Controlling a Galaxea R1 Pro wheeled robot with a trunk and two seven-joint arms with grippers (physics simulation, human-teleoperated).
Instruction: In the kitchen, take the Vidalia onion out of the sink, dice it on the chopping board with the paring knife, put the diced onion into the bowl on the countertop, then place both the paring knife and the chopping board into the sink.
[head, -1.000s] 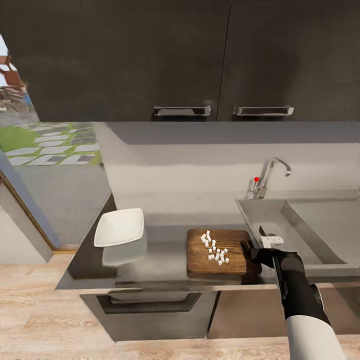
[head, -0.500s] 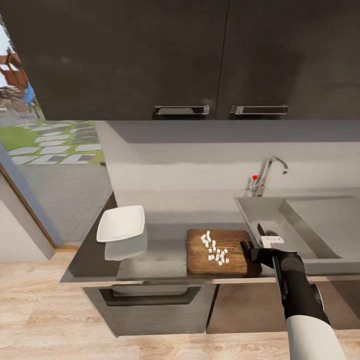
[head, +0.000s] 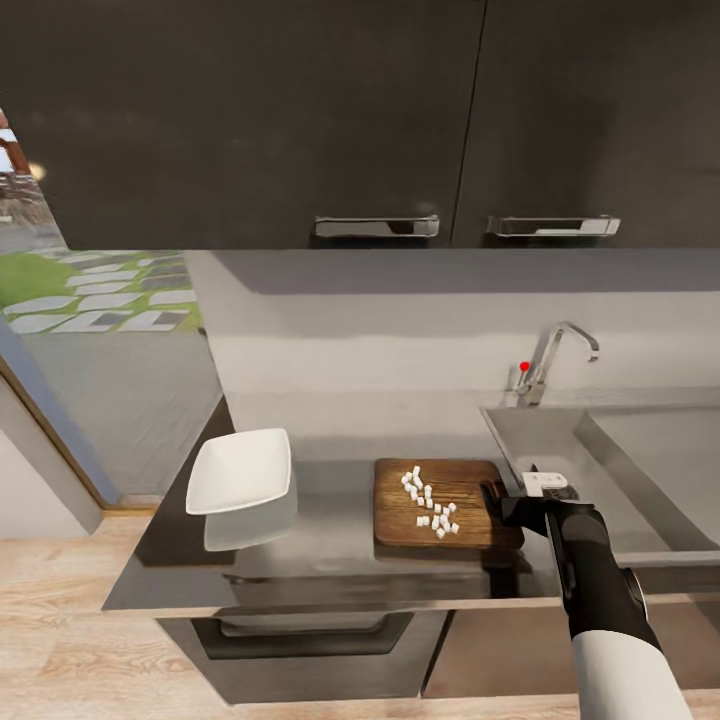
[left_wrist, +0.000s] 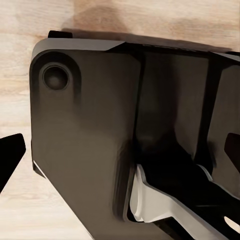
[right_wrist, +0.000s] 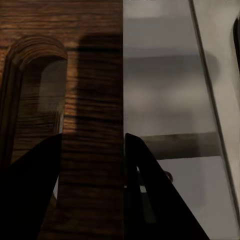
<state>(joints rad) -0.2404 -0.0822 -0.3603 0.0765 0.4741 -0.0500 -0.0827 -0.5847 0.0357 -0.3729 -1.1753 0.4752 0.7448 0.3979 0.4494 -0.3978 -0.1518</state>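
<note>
From the head camera, white onion dice (head: 428, 502) lie on the brown wooden chopping board (head: 470, 480), well apart from the squarish white bowl (head: 241, 470) on the glossy grey countertop (head: 330, 550). The right gripper (head: 497, 500) sits at the board's sink-side edge. In the right wrist camera, its fingers (right_wrist: 30, 200) straddle that edge, clamped on the wood (right_wrist: 70, 75). Tilting the board could spill dice. The left fingers' state I cannot tell.

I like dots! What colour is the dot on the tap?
Red, on the tap; clearest in the head view.
</note>
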